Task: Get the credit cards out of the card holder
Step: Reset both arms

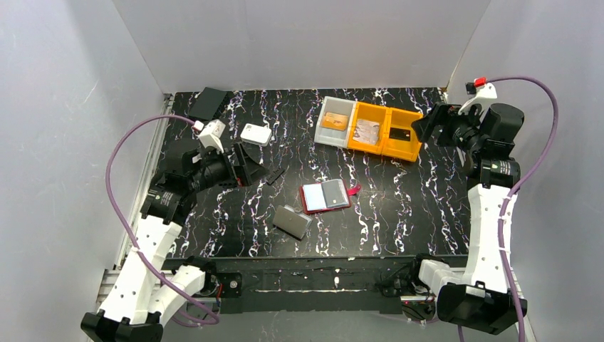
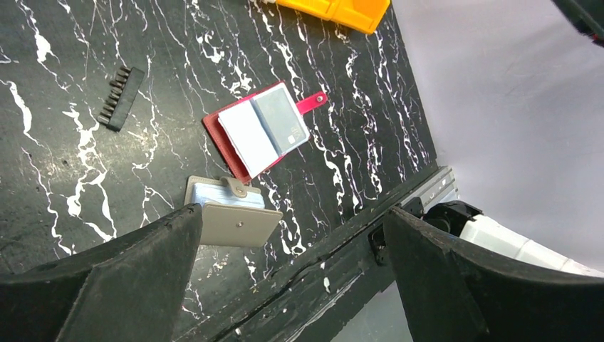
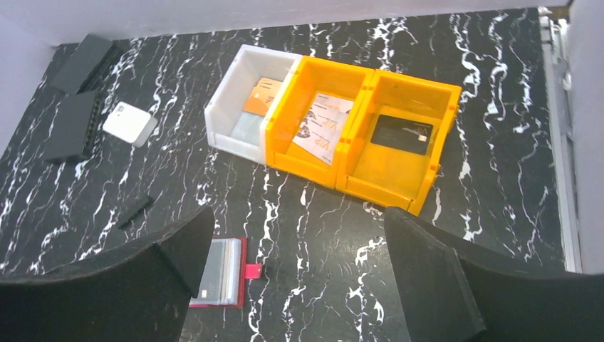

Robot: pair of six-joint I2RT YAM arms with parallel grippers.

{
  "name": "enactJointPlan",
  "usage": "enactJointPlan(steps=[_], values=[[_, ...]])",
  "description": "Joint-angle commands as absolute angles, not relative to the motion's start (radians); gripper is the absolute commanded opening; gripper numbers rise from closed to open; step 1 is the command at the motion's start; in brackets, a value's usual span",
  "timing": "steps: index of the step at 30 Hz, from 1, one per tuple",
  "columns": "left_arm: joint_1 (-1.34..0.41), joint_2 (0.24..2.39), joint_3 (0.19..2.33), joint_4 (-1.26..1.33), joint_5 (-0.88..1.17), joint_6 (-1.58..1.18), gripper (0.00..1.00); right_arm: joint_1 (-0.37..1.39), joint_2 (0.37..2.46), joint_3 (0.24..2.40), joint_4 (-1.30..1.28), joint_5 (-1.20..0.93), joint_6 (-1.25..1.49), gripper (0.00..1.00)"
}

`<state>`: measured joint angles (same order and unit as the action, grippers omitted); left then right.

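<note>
**CARD HOLDER: POSITION AND HANDLING NOTES**

**Top view.** The card holder [image 1: 325,197] lies open, pages up, at mid-table, apart from both arms. A grey case [image 1: 292,221] sits just beside it on the near left. Three bins stand at the far side. The white bin [image 1: 329,107] holds an orange card [image 1: 334,121], the middle bin [image 1: 370,108] a pale printed card [image 1: 367,132], and the right bin [image 1: 417,121] a dark card [image 1: 399,133]. The left gripper [image 1: 253,165] hangs left of the holder. The right gripper [image 1: 426,122] hangs beside the right bin. Neither touches anything.

**Left wrist view.** The left gripper [image 2: 290,221] has its jaws spread wide and nothing between them. The holder [image 2: 260,132] shows two clear sleeve pages. The right page appears to contain a grey card [image 2: 281,125]. What the left page holds cannot be determined. The snap tab [image 2: 312,103] lies undone, pointing away from the spine.

**Right wrist view.** The right gripper [image 3: 298,214] is likewise spread and empty. The holder [image 3: 219,272] is partly hidden behind one finger.

**Handling.** A card is likely light, stiff and slick, and offers only a thin edge. Take it at the edge exposed at the sleeve mouth and draw it along the sleeve. The holder is likely soft and light, and will probably slide or lift with the card. Pin the cover or the tab with the other arm. The sleeve film may buckle under a hard pinch.
</note>
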<state>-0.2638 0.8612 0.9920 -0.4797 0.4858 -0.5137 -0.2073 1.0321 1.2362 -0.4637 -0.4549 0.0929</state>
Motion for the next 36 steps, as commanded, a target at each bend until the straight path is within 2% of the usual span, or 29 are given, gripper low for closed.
enactJointPlan(steps=[1, 18, 29, 36], values=[[-0.255, 0.824, 1.074, -0.557, 0.466, -0.484, 0.98, -0.212, 0.989, 1.28, -0.475, -0.336, 0.181, 0.98], [-0.256, 0.772, 1.092, -0.6, 0.425, -0.468, 0.98, -0.212, 0.919, 1.27, -0.486, -0.305, 0.178, 0.98], [-0.256, 0.749, 0.973, -0.433, 0.493, -0.534, 0.98, -0.212, 0.93, 1.203, -0.453, -0.432, 0.144, 0.98], [-0.256, 0.777, 0.966, -0.509, 0.37, -0.428, 0.98, -0.212, 0.942, 1.174, -0.429, -0.496, 0.136, 0.98]])
